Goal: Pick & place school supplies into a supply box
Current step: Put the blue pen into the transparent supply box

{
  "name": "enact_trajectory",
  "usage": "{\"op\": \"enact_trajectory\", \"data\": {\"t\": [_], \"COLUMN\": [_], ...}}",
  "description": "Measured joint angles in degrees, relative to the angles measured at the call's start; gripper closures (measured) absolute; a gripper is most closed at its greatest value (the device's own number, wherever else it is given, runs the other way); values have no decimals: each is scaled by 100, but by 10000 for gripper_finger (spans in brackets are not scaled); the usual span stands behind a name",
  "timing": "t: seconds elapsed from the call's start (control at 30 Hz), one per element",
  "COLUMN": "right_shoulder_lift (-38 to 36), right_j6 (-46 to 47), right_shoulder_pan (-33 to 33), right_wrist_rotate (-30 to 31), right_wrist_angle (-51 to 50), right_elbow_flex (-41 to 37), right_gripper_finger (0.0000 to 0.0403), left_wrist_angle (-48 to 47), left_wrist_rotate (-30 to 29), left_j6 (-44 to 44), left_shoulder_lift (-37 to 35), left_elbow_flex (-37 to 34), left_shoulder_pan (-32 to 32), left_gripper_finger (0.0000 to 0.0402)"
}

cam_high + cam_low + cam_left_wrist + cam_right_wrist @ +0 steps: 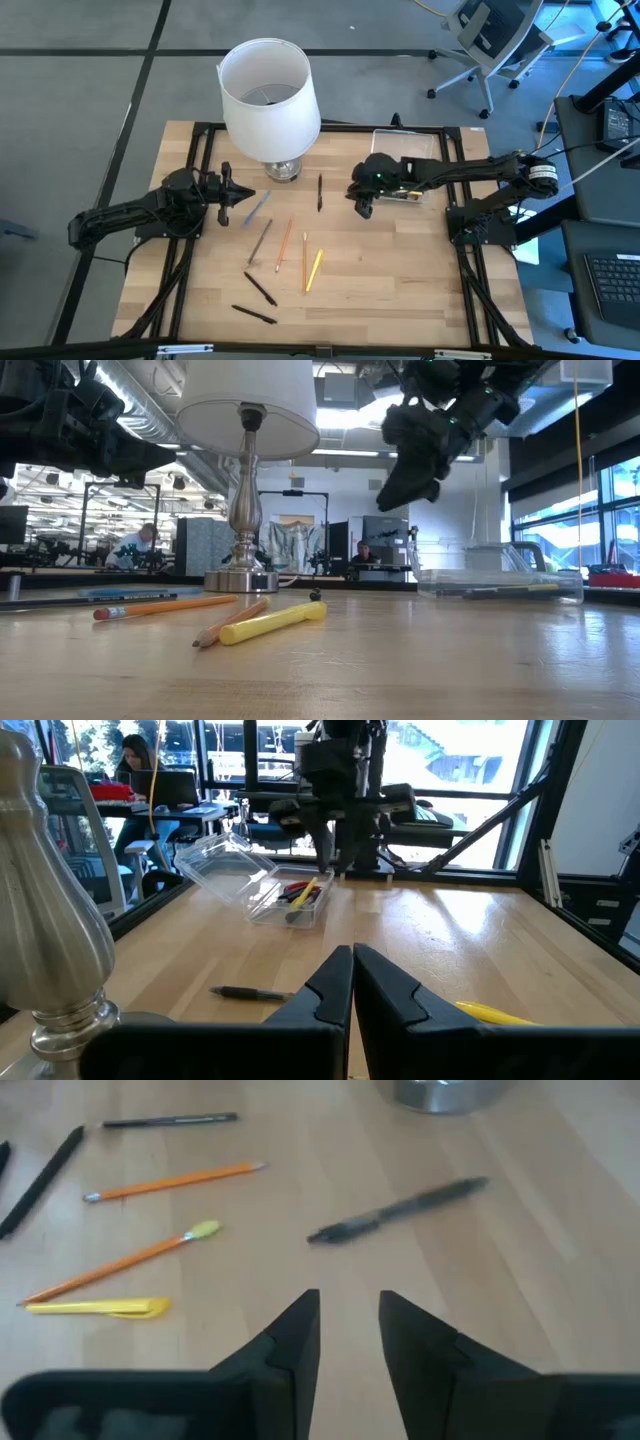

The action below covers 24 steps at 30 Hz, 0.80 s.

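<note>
The right pincer [363, 207] hangs above the desk [400, 280], its fingers [290, 1342] apart with nothing between them, just beside the clear box [405, 150] at the far right of the desk. The box lid stands open, and a few pens lie inside it. Near the pincer, a dark pen [319, 192] lies alone on the wood in front of the lamp [268, 100]. The left pincer [243, 196] hangs above the desk by the lamp base, fingers pressed together and empty, with a blue pencil [258, 207] just beside its tip. Toward the middle lie a brown pencil [260, 241], an orange pencil [284, 245], a thin pale pencil [305, 263] and a yellow marker [313, 270]. Two black pens [259, 288] lie nearer the front edge.
</note>
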Motion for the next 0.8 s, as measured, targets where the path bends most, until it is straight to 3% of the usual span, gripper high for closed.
{"op": "enact_trajectory", "data": {"t": [0.33,0.53,0.8], "right_shoulder_lift": [716,751,751], "right_j6": [-654,-966,-1236], "right_shoulder_pan": [-4,-5,-6], "right_wrist_rotate": [34,37,42], "right_wrist_angle": [372,199,24], "right_elbow_flex": [138,138,138], "right_gripper_finger": [294,294,294], "left_wrist_angle": [-1,23,646], "left_wrist_rotate": [4,5,53], "left_j6": [-1,-452,-331], "left_shoulder_lift": [-2,0,0], "left_elbow_flex": [0,-2,-1], "left_shoulder_pan": [2,1,-131], "left_gripper_finger": [395,395,380]}}
